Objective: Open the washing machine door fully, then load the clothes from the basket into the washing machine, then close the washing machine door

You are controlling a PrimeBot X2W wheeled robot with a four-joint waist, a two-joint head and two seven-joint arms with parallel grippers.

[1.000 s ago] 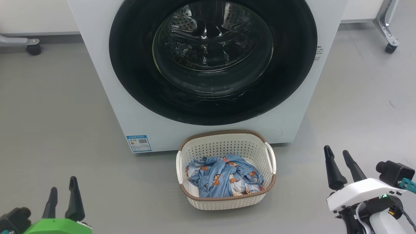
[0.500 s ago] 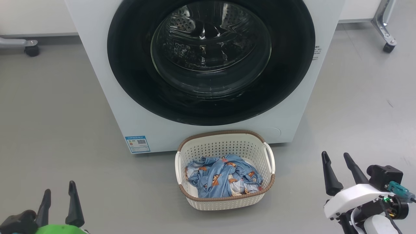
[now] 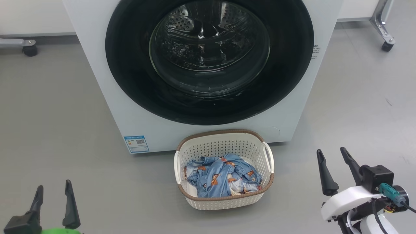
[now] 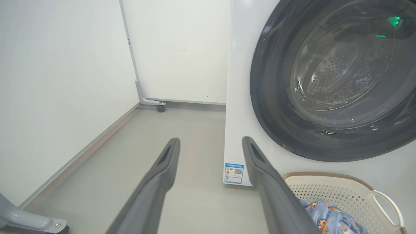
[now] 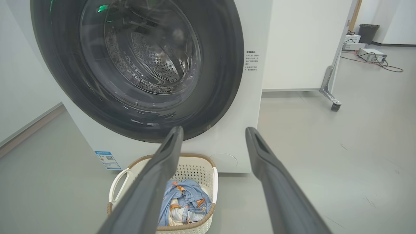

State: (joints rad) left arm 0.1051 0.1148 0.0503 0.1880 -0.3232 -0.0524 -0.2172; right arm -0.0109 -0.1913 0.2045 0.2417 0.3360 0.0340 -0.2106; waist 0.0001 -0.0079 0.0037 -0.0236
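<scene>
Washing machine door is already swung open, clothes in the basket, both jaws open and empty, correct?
No: the washing machine door is shut, flush against the front, as the head view shows. The clothes do lie in the basket, and both jaws are open and empty.

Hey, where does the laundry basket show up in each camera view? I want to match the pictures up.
Head view: the basket sits low at centre, just before the washing machine.
Left wrist view: bottom right corner, cut by the edge.
Right wrist view: bottom, left of centre.
Shared landmark: the blue label on the washing machine's lower corner, left of the basket in all three.
</scene>
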